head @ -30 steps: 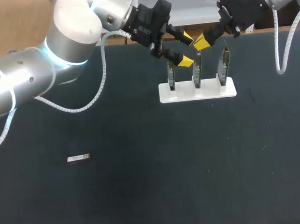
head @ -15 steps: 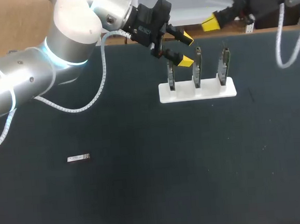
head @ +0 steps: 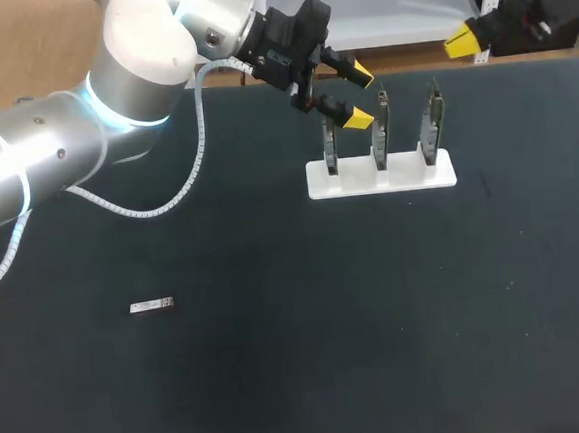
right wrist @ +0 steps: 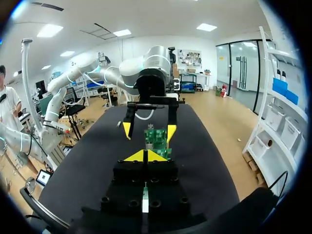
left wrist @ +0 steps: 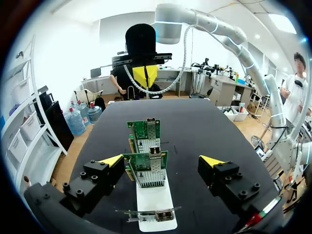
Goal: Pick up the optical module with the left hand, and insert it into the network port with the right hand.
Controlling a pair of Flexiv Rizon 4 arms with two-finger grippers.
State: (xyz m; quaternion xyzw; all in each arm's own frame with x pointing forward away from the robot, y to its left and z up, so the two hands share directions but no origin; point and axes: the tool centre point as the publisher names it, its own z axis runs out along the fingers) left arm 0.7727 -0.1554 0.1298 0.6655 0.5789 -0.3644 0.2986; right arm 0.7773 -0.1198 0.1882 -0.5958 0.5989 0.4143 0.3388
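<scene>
Head view, read outward from the near edge: the dark table [head: 382, 370] has a broad bare band along its near side. The optical module [head: 152, 306] lies flat at about 8 o'clock from table centre, alone, untouched, well apart from both arms. Farther out, at about 1 o'clock, a white rack [head: 357, 183] holds three network cards [head: 381, 129] upright in a row. Just beyond, at 12 o'clock, the left gripper [head: 359, 97] hangs by the top of the leftmost card, fingers spread wide and empty. Left wrist view puts the cards ahead, between its tips, with no contact I can make out. Farthest out, at about 2 o'clock over the far edge, is the right gripper [head: 462, 42], clenched on nothing. Right wrist view shows its yellow tips meeting. Progress, as judged: nothing done yet, with no pickup, no handover and no insertion, so the whole sequence is left. Room: there is open ground all round the module, which sits well in from the near edge, so an approach from above looks free. The tight spot is the rack. The left fingers sit close to a card, so I'd rise clear before swinging to 8 o'clock. The cards stand close together, leaving little side room for the right gripper there
</scene>
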